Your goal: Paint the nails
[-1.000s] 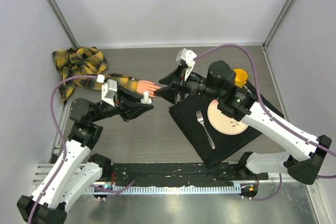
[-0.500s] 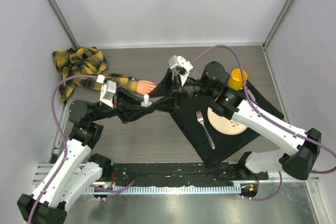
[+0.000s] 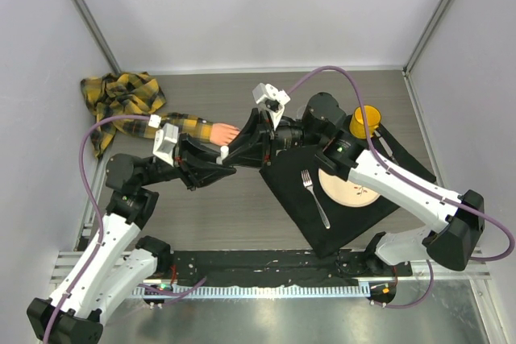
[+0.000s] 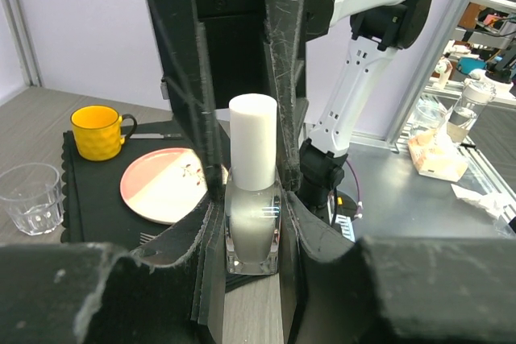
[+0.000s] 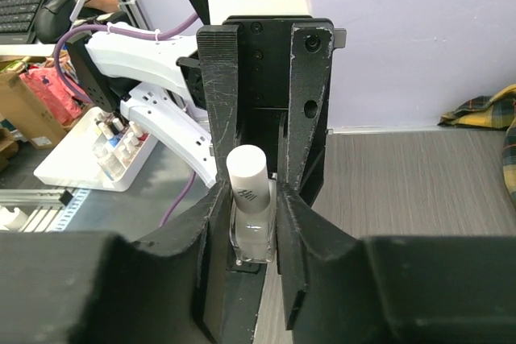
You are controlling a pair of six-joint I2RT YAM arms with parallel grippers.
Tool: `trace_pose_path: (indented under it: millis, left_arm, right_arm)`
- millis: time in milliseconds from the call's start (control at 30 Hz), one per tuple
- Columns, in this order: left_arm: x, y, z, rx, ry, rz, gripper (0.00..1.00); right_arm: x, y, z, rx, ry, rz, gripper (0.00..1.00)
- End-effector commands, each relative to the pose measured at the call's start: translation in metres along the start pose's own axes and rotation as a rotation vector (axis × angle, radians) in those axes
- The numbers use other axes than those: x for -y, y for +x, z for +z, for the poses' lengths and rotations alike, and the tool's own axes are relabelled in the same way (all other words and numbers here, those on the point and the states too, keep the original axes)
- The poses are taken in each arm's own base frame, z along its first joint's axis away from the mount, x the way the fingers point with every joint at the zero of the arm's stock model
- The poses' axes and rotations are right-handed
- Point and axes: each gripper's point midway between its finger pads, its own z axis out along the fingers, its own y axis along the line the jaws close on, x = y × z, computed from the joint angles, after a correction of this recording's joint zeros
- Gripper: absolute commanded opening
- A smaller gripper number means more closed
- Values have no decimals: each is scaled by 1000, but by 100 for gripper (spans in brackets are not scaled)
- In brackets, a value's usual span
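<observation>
Small clear bottle upright, pinched by left gripper, high above the table. The right gripper straddles white cap; squeezing or not, can't tell.

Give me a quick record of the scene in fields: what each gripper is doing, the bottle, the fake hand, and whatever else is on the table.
left gripper: shut on the small bottle, gripping its glass body and holding it upright
right gripper: fingers on either side of the white cap; cannot tell if they grip it
cap: on the bottle
mannequin hand: lies beyond the bottle, sticking out of a plaid sleeve
nails: too small to judge
elsewhere: black mat carrying a plate, fork and yellow cup
</observation>
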Motion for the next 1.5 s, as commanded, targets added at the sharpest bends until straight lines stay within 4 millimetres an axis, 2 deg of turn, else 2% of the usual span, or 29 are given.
trace_pose_path:
  millis: [0, 133, 267, 367, 400, 433, 500, 567, 633, 667, 733, 767, 800, 833, 867, 900, 933, 967, 1000, 1033, 1067, 1100, 1133, 1167, 1267, 1300, 1333, 1400, 1467]
  left_arm:
    - [9, -12, 1, 30, 32, 65, 0]
    - [8, -12, 1, 30, 31, 62, 0]
    - [8, -12, 1, 31, 30, 62, 0]
    - [7, -12, 1, 31, 27, 61, 0]
    - [7, -12, 1, 32, 27, 62, 0]
    - [7, -12, 1, 30, 28, 61, 0]
    - [5, -13, 1, 38, 13, 63, 0]
    - [2, -12, 0, 33, -14, 54, 0]
    - [-10, -15, -1, 41, -87, 101, 0]
    - [-16, -12, -3, 20, -127, 86, 0]
    - [-33, -17, -8, 40, -236, 134, 0]
    - [-39, -16, -12, 37, -285, 132, 0]
    - [-44, -17, -15, 39, -320, 141, 0]
    - [-54, -21, -20, 51, -388, 167, 0]
    - [-55, -21, -23, 52, -413, 171, 0]
    - [-57, -22, -25, 54, -428, 180, 0]
    - [-59, -22, -27, 56, -443, 187, 0]
    - [-58, -22, -27, 55, -442, 188, 0]
    - [-58, -23, -27, 57, -443, 191, 0]
    - [-57, -22, -27, 58, -438, 190, 0]
    - [-56, -22, -26, 59, -428, 186, 0]
    - [-56, -22, -26, 60, -424, 186, 0]
    - [-55, -21, -25, 59, -420, 183, 0]
    - [-53, -21, -24, 59, -405, 183, 0]
    - [-50, -19, -22, 54, -386, 178, 0]
    - [-46, -19, -21, 48, -362, 178, 0]
    - [-46, -17, -20, 43, -356, 171, 0]
    - [-41, -17, -19, 40, -324, 170, 0]
    - [-38, -16, -18, 39, -310, 170, 0]
  right_arm:
    - [-10, -31, 0, 66, -26, -71, 38]
    - [-11, -35, -1, 75, -21, -73, 39]
    - [-12, -35, -1, 70, -24, -67, 31]
    - [-10, -30, 0, 60, -29, -59, 19]
    - [-10, -30, 1, 58, -31, -56, 9]
    - [-9, -27, 1, 53, -34, -52, 4]
    - [-8, -23, 3, 41, -45, -46, 0]
    - [-3, -18, 4, 32, -29, -35, 0]
    - [2, -9, 4, 10, 1, -12, 0]
    - [14, -9, 5, 21, 76, -23, 0]
    - [24, 0, 3, 0, 190, -23, 0]
    - [10, 7, 17, -19, 207, -73, 0]
    - [42, 13, 8, -39, 481, -91, 0]
    - [40, 9, 12, -33, 589, -122, 0]
    - [19, 19, 33, -43, 660, -139, 0]
    - [45, 19, -3, -34, 1041, -156, 0]
    - [41, 7, -5, 1, 1145, -152, 0]
    - [43, 20, -4, -20, 1257, -168, 0]
    - [26, 26, 5, -36, 1278, -192, 1]
    - [24, 16, 3, -11, 1347, -198, 0]
    - [21, 18, 10, -21, 1350, -207, 1]
    - [20, 32, 21, -73, 1350, -238, 0]
    - [18, 24, 26, -61, 1349, -231, 0]
    - [17, 26, 31, -73, 1334, -236, 0]
    - [12, 28, 42, -88, 1257, -225, 13]
    - [11, 27, 44, -93, 1234, -226, 21]
    - [8, 22, 41, -89, 1208, -224, 26]
    - [0, 19, 45, -96, 1113, -220, 30]
    - [-10, 12, 41, -96, 1018, -220, 38]
